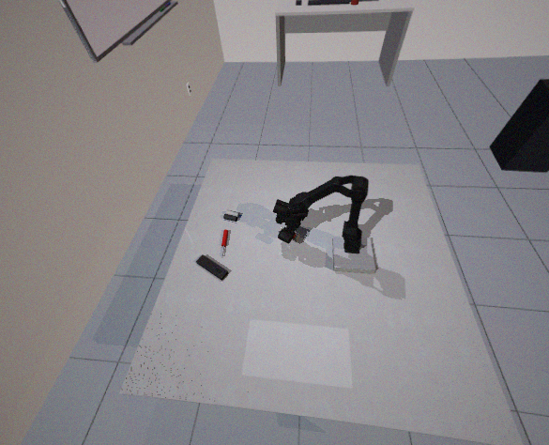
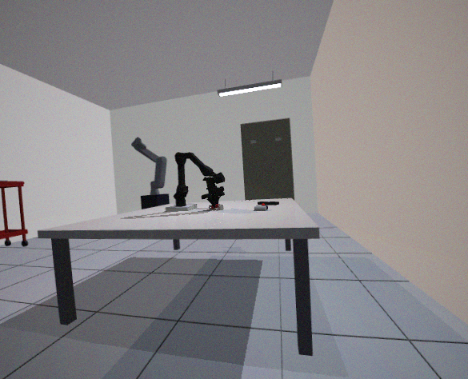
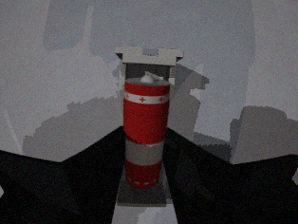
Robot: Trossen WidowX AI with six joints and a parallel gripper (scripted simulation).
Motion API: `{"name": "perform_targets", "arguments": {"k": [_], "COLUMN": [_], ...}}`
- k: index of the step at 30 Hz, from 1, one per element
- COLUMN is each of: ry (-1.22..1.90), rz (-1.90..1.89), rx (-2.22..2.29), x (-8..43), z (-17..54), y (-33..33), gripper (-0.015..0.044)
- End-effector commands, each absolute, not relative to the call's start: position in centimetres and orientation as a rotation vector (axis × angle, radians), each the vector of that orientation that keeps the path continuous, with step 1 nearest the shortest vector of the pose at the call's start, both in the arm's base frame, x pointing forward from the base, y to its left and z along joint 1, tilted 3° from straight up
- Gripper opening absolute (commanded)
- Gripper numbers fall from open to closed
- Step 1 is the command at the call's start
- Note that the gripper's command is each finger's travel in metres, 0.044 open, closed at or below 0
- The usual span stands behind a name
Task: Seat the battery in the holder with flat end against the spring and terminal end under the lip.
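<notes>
A red battery (image 3: 146, 125) with white and grey bands is between my fingers. My gripper (image 3: 144, 132) (image 1: 293, 236) (image 2: 214, 203) is shut on it, low over the table. The holder (image 3: 161, 57) (image 1: 304, 233) is light with a dark inside and lies beneath the battery. The battery's terminal end points to the holder's notched end wall in the wrist view, just short of it. Its end face shows, so that end seems tipped up. The flat end is over the holder's near end. The spring is hidden, and I cannot tell whether the flat end touches it.
A red-handled tool (image 1: 224, 237), a black oblong block (image 1: 212, 267) (image 2: 268, 203) and a small grey and black object (image 1: 231, 216) (image 2: 260, 208) lie beyond the gripper, away from the arm's base plate (image 1: 355, 269).
</notes>
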State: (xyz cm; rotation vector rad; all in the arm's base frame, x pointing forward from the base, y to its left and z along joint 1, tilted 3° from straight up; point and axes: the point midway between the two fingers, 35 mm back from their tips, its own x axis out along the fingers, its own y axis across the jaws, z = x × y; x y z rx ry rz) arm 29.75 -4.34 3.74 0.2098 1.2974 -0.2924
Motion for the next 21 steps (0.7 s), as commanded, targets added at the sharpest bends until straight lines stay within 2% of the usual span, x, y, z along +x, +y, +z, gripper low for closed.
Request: {"name": "perform_targets", "arguments": {"k": [1, 21], "ry": [1.343, 1.457], "rz": [-0.284, -0.282], "rx": [0.215, 0.239], "x": [29.52, 29.84], "z": [3.43, 3.29], "y": [-4.23, -4.38], "gripper": [0.0086, 0.0086]}}
